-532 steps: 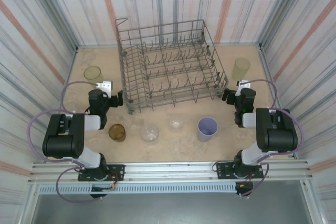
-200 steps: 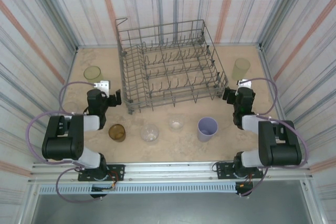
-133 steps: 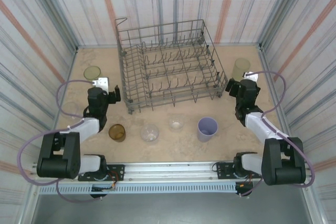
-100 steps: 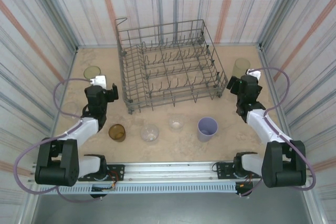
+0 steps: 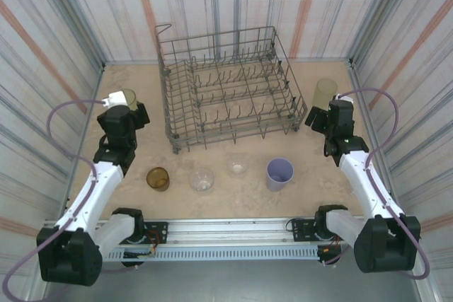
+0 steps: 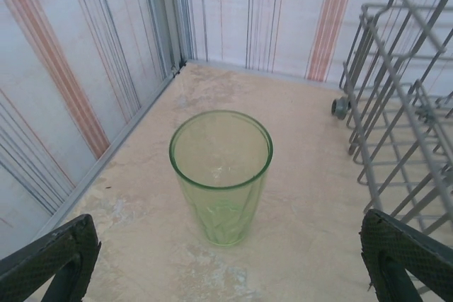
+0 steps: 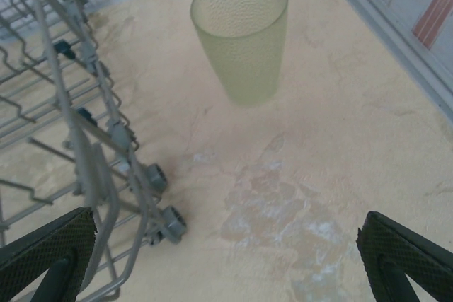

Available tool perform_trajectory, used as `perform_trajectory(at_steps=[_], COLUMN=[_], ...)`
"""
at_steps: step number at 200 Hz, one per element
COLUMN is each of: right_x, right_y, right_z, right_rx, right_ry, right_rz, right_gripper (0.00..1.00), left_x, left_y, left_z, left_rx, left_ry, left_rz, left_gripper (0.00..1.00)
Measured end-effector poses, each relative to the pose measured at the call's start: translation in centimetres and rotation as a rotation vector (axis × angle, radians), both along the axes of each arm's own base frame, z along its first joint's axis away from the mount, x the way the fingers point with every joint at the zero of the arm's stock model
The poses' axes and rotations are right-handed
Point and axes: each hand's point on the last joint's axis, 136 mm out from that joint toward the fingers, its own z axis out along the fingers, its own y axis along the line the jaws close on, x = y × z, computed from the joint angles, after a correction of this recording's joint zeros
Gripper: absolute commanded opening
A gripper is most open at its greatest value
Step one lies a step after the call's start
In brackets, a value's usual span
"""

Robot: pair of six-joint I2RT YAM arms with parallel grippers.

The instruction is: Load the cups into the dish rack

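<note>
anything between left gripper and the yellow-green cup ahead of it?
Nothing visible. The left gripper is open, with only bare table between it and the upright yellow-green cup. The dish rack stands aside, to the right.

We see both arms unfold from the tucked pose at the near edge and stretch out over the worktop [image 5: 233, 196]. The left end effector [image 5: 126, 109] moves away from the dish rack [image 5: 226, 90] toward the far-left wall and now sits just short of the smooth yellow-green cup [image 6: 221, 167]. The right end effector [image 5: 331, 109] pushes forward, now near the frosted yellow-green cup [image 7: 241, 33].
</note>
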Motion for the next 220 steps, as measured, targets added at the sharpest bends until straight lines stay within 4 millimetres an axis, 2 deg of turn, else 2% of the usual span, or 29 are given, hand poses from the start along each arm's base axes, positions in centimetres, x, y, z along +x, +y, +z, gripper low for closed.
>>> perform_trajectory(at_steps=[41,69,101,123,143,176,220], right_x=[-1.6,-2.4,-2.1,-1.3,-0.1,1.9,4.0], right_y=[0.6,0.5,0.9,1.1,1.3,1.5,1.1], right_z=[0.7,1.6,4.4,6.7,7.7,7.6,7.1], right_rx=[0.040,0.048,0.060,0.060,0.058,0.042,0.023], right_ry=[0.023,0.036,0.010,0.000,0.023,0.109,0.199], right_rz=[0.009,0.003,0.024,0.034,0.043,0.055,0.044], right_gripper=[0.99,0.99,0.99,0.99,0.99,0.99,0.99], left_x=[-1.8,-2.3,-2.2,-1.9,-1.7,-1.3,-1.1], left_y=[-0.9,-2.2,-4.2,-5.7,-6.8,-8.4,-9.7], left_z=[3.7,3.9,4.3,4.9,4.8,4.2,5.2], left_rx=[-0.114,-0.187,-0.249,-0.287,-0.311,-0.328,-0.304], left_ry=[-0.036,0.007,0.078,0.107,0.140,0.195,0.196], left_rz=[-0.032,-0.093,-0.182,-0.257,-0.313,-0.393,-0.486], left_gripper=[0.99,0.99,0.99,0.99,0.99,0.99,0.99])
